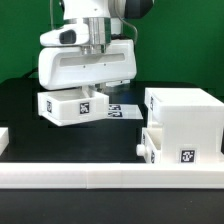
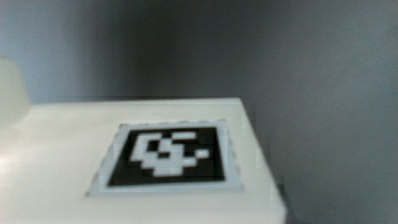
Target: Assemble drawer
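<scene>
The drawer's large white case stands at the exterior view's right. One knobbed tray sits in its lower slot. The second white tray is at the left, slightly tilted, with a black-and-white tag on its side. My gripper stands directly over this tray, and its fingers reach down onto the tray's top edge and seem closed on it. In the wrist view the tray's tagged face fills the lower part, very close and blurred. My fingertips do not show there.
A long low white rail runs along the front of the black table. The marker board lies flat between the held tray and the case. A green wall is behind.
</scene>
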You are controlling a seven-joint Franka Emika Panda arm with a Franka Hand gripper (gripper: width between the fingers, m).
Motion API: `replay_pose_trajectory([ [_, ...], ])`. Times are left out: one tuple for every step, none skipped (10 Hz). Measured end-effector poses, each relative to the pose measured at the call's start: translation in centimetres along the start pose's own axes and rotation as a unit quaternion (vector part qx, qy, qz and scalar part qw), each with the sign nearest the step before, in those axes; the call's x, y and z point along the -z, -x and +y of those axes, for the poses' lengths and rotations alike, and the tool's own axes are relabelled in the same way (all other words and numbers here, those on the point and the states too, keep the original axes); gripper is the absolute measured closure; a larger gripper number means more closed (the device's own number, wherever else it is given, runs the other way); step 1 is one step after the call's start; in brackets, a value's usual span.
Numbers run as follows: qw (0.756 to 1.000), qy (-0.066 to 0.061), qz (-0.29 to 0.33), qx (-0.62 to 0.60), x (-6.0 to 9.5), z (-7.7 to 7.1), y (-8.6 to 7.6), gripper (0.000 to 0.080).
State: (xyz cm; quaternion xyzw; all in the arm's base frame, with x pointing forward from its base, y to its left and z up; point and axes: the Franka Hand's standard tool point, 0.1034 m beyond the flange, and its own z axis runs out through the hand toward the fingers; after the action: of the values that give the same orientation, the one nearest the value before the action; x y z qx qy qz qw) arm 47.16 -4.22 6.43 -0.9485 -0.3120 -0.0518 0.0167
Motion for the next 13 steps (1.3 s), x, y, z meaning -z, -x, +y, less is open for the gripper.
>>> replay_pose_trajectory([
  [0.999, -0.004, -0.006, 0.035, 0.2, 0.5, -1.3, 0.0758],
  [0.995, -0.001, -0.009, 0.097, 0.3, 0.9, -2.4, 0.0758],
  [0.991, -0.003, -0.013, 0.136, 0.3, 1.1, -2.8, 0.0758],
  [0.987, -0.005, -0.015, 0.158, 0.2, 1.0, -2.7, 0.0758],
  [0.98, -0.006, -0.015, 0.198, 0.1, 1.0, -2.6, 0.0758],
  [0.973, -0.007, -0.015, 0.229, 0.1, 1.1, -2.6, 0.0758],
  [0.964, -0.007, -0.015, 0.265, 0.1, 1.2, -2.5, 0.0758],
  [0.939, -0.007, -0.015, 0.343, -0.1, 1.7, -2.4, 0.0757],
  [0.927, -0.012, -0.018, 0.374, -0.2, 2.0, -2.9, 0.0757],
  [0.917, -0.02, -0.025, 0.397, -0.2, 2.5, -3.7, 0.0757],
  [0.916, -0.025, -0.027, 0.4, -0.4, 2.9, -4.7, 0.0757],
  [0.914, -0.027, -0.027, 0.404, -0.4, 3.1, -5.6, 0.0757],
  [0.912, -0.027, -0.027, 0.409, -0.4, 3.1, -6.3, 0.0757],
])
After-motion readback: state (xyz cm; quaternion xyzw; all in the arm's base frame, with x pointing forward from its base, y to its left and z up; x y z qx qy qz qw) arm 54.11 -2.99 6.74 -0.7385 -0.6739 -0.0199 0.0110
